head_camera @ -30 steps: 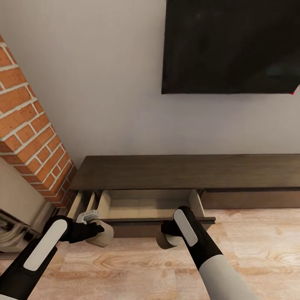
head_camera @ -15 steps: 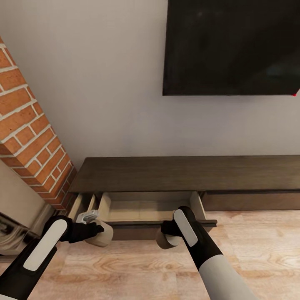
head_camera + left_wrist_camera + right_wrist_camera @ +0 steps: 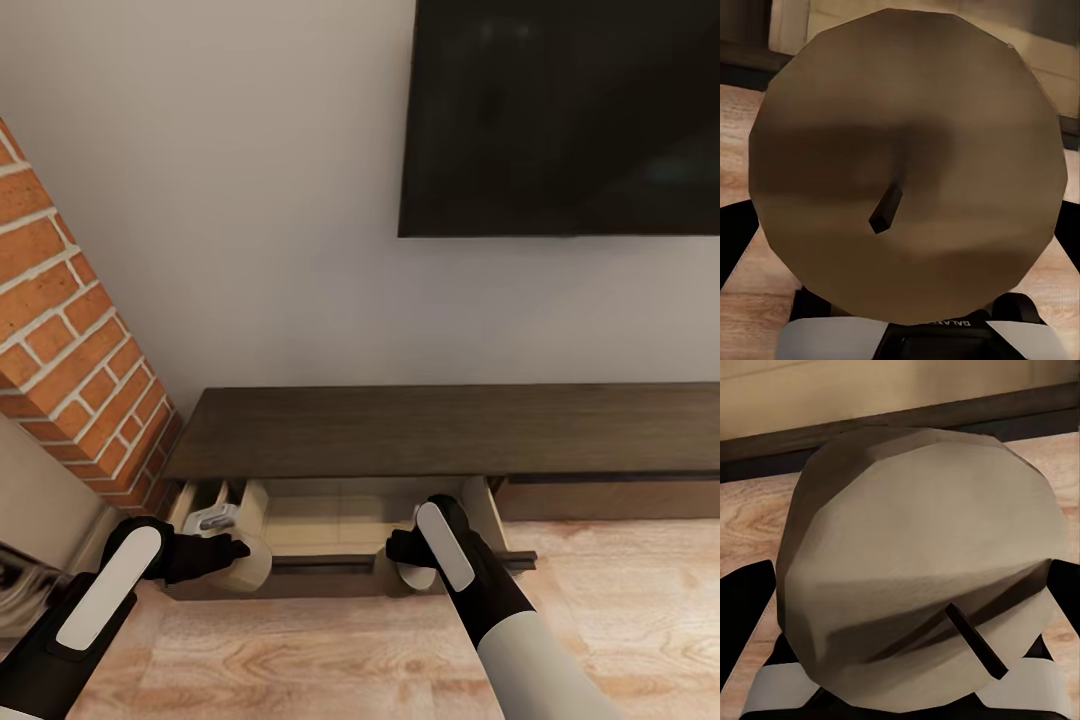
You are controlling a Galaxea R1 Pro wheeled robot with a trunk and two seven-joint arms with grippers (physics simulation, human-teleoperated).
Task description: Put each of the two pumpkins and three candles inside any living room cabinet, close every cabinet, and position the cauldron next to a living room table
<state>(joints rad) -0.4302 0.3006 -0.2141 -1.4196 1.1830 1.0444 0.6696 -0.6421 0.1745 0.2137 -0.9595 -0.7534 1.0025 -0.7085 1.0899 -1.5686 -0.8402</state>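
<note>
The left pincer (image 3: 232, 549) pinches a stubby tan wax candle (image 3: 247, 563). The right pincer (image 3: 398, 549) pinches a grey-brown candle (image 3: 408, 573). Just beyond both lies the dark-brown wooden cabinet's (image 3: 440, 430) open drawer (image 3: 335, 520).

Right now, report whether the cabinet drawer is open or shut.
Open. The drawer is pulled out from the cabinet, its pale inside showing between the two held candles.

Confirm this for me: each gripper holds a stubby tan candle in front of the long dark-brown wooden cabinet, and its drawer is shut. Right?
Not quite. The drawer of the long dark-brown wooden cabinet is open: the head view shows its pale inside. The rest holds: the left gripper grips one stubby tan candle, and the right gripper grips the other candle.
</note>
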